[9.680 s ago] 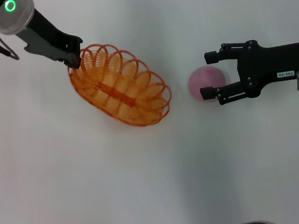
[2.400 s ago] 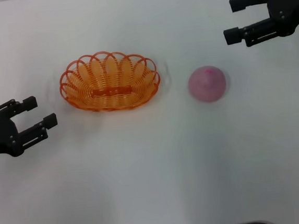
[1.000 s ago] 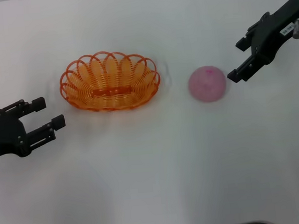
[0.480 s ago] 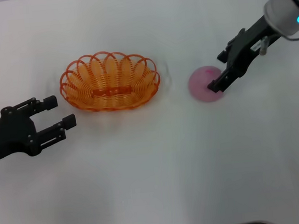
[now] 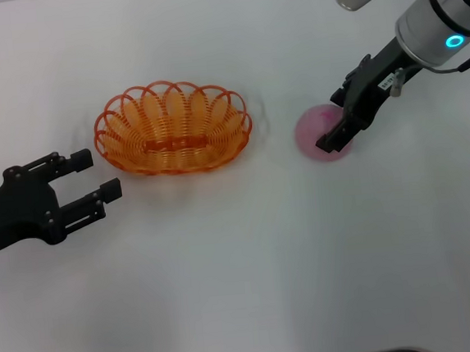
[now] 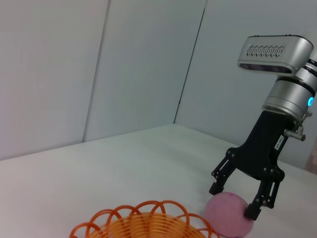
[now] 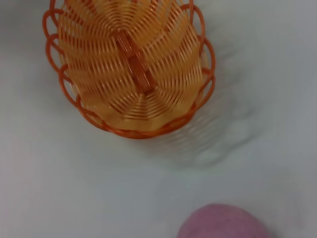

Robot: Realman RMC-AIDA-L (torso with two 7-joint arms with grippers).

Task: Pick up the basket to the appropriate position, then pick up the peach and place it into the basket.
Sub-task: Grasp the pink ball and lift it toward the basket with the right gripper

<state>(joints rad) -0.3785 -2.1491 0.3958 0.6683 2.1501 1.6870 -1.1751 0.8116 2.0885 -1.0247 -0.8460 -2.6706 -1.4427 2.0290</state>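
The orange wire basket (image 5: 172,139) stands upright on the white table, left of centre. It also fills the right wrist view as the basket (image 7: 131,64), and its rim shows as the basket (image 6: 143,224) in the left wrist view. The pink peach (image 5: 312,130) lies to its right, seen too as the peach (image 6: 228,221) and the peach (image 7: 223,224). My right gripper (image 5: 332,123) is open and lowered over the peach, one finger on each side; the left wrist view shows this right gripper (image 6: 233,201) astride the fruit's top. My left gripper (image 5: 97,173) is open, low and left of the basket, apart from it.
The white table (image 5: 244,274) stretches bare toward the front. A pale wall (image 6: 99,69) rises behind the table in the left wrist view.
The right gripper has come down and leftward from beside the peach until its fingers straddle it. The left gripper has let go of the basket's rim and moved away from it. The basket has turned; the peach has not moved.
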